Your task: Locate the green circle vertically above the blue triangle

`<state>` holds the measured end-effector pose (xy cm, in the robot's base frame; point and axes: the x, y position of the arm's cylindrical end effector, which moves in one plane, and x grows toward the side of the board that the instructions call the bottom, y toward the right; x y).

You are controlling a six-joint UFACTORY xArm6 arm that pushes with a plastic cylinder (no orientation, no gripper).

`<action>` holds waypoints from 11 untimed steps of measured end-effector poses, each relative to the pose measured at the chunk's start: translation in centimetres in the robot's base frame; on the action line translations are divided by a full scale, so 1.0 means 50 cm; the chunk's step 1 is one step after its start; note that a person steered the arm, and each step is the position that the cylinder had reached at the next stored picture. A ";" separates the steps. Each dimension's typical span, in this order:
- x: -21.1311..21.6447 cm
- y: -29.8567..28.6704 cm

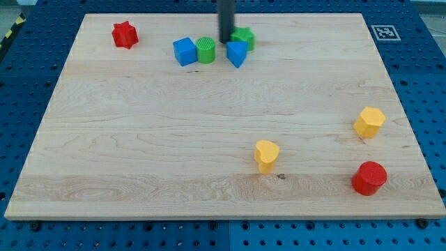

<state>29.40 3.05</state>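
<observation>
The green circle sits near the view's top, touching the right side of a blue cube. The blue triangle lies just right of the green circle, with a small gap between them. A green star sits right behind the blue triangle, partly hidden by the rod. My tip is at the blue triangle's upper left edge, between the green circle and the green star.
A red star is at the view's top left. A yellow hexagon is at the right, a yellow heart at the lower middle, and a red cylinder at the lower right. The wooden board ends on blue pegboard.
</observation>
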 end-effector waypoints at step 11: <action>0.047 -0.149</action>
<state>31.74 -4.43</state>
